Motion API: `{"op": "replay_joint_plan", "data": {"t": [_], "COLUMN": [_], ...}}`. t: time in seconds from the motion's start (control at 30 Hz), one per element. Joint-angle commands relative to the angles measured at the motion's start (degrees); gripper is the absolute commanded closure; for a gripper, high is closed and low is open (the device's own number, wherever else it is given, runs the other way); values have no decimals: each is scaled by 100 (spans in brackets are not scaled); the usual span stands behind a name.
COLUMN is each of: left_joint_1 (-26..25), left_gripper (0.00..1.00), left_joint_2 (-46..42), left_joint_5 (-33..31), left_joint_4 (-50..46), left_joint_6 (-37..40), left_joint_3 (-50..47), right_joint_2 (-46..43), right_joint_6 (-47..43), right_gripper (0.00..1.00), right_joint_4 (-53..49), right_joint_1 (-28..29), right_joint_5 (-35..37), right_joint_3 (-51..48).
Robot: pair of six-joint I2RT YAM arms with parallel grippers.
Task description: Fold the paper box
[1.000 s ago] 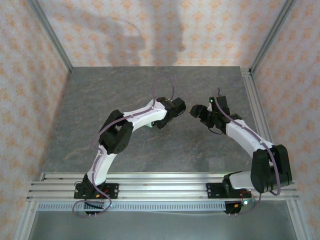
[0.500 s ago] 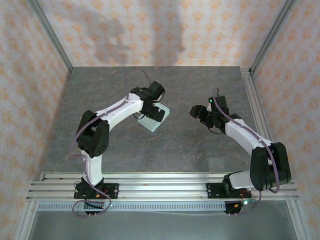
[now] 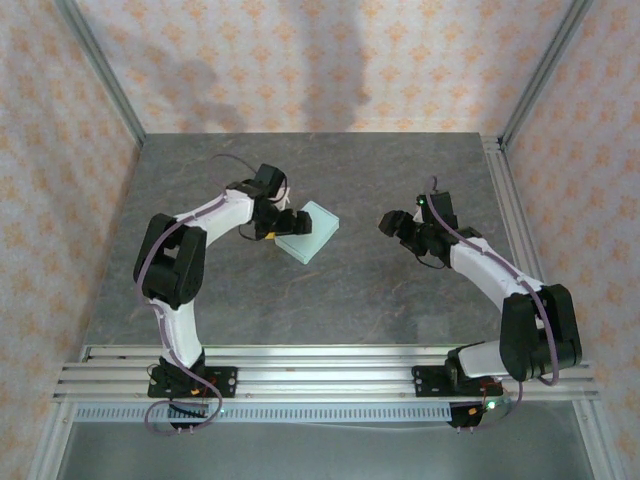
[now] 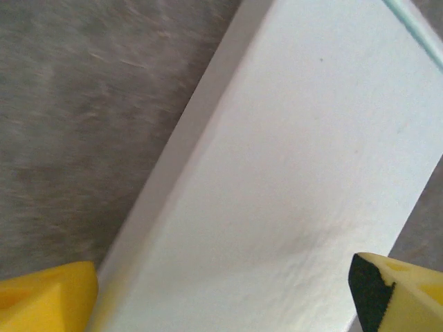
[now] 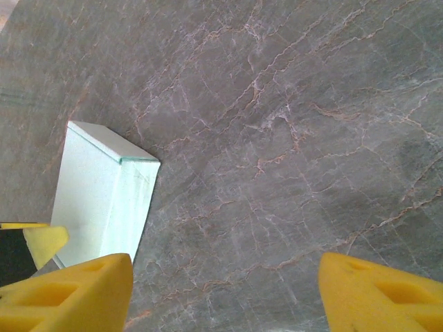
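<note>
While the paper box (image 3: 308,232) lies flat on the table (image 3: 400,300) left of centre, we find our left gripper (image 3: 270,222) at its left end, jaws apart astride it, the long axis running away from that gripper. Our right gripper (image 3: 392,222), jaws apart and empty, hangs well off to the right.

Left gripper (image 3: 274,224), paper box (image 3: 308,231): farther left.
</note>
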Motion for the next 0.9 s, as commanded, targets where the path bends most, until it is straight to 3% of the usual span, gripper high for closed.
{"op": "replay_joint_plan", "data": {"t": [0.0, 0.1, 0.33, 0.5, 0.67, 0.87], "left_joint_1": [-46, -161, -643, -589, -389, -180], "left_gripper": [8, 9, 7, 1, 0, 0], "left_joint_2": [-314, -426, -589, -816, -1443, -2484], "left_joint_5": [721, 890, 629, -170, -837, -1570], "left_joint_4": [436, 604, 847, 491, 563, 1066], "left_joint_6": [-368, -535, -711, -363, 42, 524], "left_joint_3": [-346, -499, -538, -492, -764, -1467], "right_joint_2": [-84, -45, -17, -47, -151, -638], "right_joint_6": [-100, -90, -96, -157, -653, -1465], "right_gripper": [29, 29, 28, 26, 20, 9], "right_joint_4": [8, 37, 66, 75, -199, -50], "right_joint_1": [-25, -25, -25, -29, -25, -25], "right_joint_5": [80, 50, 59, 78, 65, 1274], "right_joint_3": [79, 76, 103, 59, 260, 113]}}
